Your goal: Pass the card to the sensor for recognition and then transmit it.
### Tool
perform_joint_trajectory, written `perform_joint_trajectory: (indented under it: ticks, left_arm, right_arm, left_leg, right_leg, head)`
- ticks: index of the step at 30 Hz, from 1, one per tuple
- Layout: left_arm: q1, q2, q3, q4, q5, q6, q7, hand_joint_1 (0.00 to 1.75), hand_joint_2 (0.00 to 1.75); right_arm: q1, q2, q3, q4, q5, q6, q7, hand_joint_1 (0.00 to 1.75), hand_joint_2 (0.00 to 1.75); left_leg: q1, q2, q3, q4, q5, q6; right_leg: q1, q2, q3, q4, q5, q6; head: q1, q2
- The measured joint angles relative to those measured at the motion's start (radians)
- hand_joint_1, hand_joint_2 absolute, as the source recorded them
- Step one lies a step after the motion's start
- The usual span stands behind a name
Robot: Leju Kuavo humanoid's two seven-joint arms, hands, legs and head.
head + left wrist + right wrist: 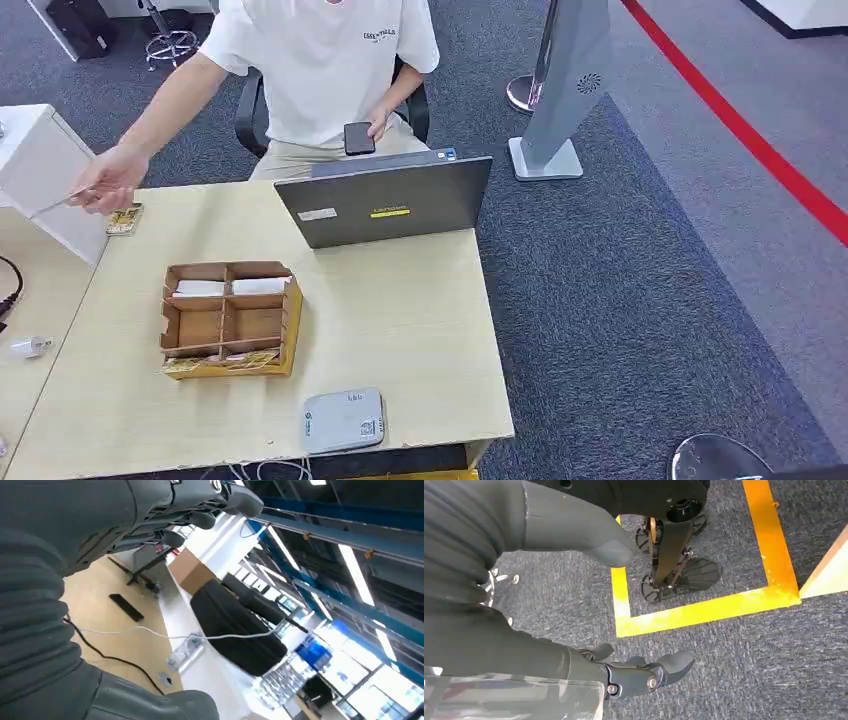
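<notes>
A pale grey card sensor (343,421) lies flat near the table's front edge. Behind it stands a cardboard organiser (292,320); patterned yellow cards (225,360) fill its front slot and white cards (200,288) lie in the rear compartments. Another patterned card (124,218) lies at the table's far left corner. A seated person's hand (108,178) reaches out over that corner, pinching something thin and pale. My left hand (165,510) is raised with fingers and thumb apart, holding nothing. My right hand (524,650) hangs over the carpet, fingers apart and empty.
A grey laptop (385,200) stands open at the table's (420,330) far edge, its back toward me. The person behind it holds a phone (358,138). A white box (45,180) and a second desk adjoin on the left. Yellow floor tape (704,612) marks the carpet below.
</notes>
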Motion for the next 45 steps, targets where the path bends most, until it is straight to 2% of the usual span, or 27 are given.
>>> perform_joint_trajectory:
  ticks: [16, 18, 36, 41, 42, 43, 45]
  left_arm:
    - [-0.245, 0.137, -0.317, 0.226, -0.342, 0.024, 0.2, 0.0, 1.75]
    - [-0.255, 0.143, -0.33, 0.234, -0.354, 0.025, 0.208, 0.0, 1.75]
    - [-0.525, 0.278, -0.679, 0.513, -0.682, 0.066, 0.437, 0.0, 1.75]
    - [-0.563, 0.298, -0.734, 0.565, -0.725, 0.074, 0.475, 0.0, 1.75]
    - [-0.567, 0.3, -0.739, 0.573, -0.727, 0.074, 0.476, 1.47, 1.75]
    - [-0.571, 0.301, -0.745, 0.579, -0.73, 0.075, 0.478, 1.75, 1.75]
    - [-0.575, 0.304, -0.754, 0.589, -0.731, 0.076, 0.478, 1.75, 1.75]
  right_arm:
    - [-0.009, 0.0, 0.029, 0.0, 0.006, 0.001, 0.018, 0.0, 1.75]
    - [-0.01, 0.0, 0.029, 0.0, 0.006, 0.001, 0.018, 0.0, 1.75]
    - [-0.014, 0.0, 0.05, 0.0, -0.033, 0.002, 0.024, 0.0, 1.75]
    - [-0.013, 0.0, 0.052, 0.0, -0.043, 0.002, 0.027, 0.0, 1.75]
    - [-0.013, 0.0, 0.052, 0.0, -0.043, 0.001, 0.027, 0.0, 1.75]
    - [-0.013, 0.0, 0.052, 0.0, -0.043, 0.001, 0.027, 0.0, 1.75]
    - [-0.014, 0.0, 0.052, 0.0, -0.043, 0.001, 0.027, 0.0, 1.75]
  left_leg:
    - [0.0, 0.0, 0.0, 0.0, 0.001, 0.0]
    - [0.0, 0.0, 0.0, 0.0, 0.001, 0.0]
    - [0.0, 0.0, 0.0, 0.0, 0.002, 0.0]
    - [0.0, 0.001, 0.0, 0.0, 0.002, 0.0]
    - [0.0, 0.001, 0.0, 0.0, 0.002, 0.0]
    - [0.0, 0.001, 0.0, 0.0, 0.002, 0.0]
    - [0.0, 0.001, 0.0, 0.0, 0.002, 0.0]
  right_leg:
    - [0.0, 0.0, 0.0, 0.0, 0.001, 0.0]
    - [0.0, 0.001, 0.0, 0.0, 0.001, 0.0]
    - [0.0, 0.001, 0.0, 0.001, 0.002, -0.001]
    - [0.0, 0.001, 0.0, 0.001, 0.002, -0.001]
    - [0.0, 0.001, 0.0, 0.001, 0.002, -0.001]
    - [0.0, 0.001, 0.0, 0.001, 0.002, -0.001]
    - [0.0, 0.001, 0.0, 0.001, 0.002, -0.001]
  head:
    - [0.0, 0.0]
    - [0.0, 0.0]
    - [0.0, 0.0]
    - [0.0, 0.0]
    - [0.0, 0.0]
    - [0.0, 0.0]
    - [0.0, 0.0]
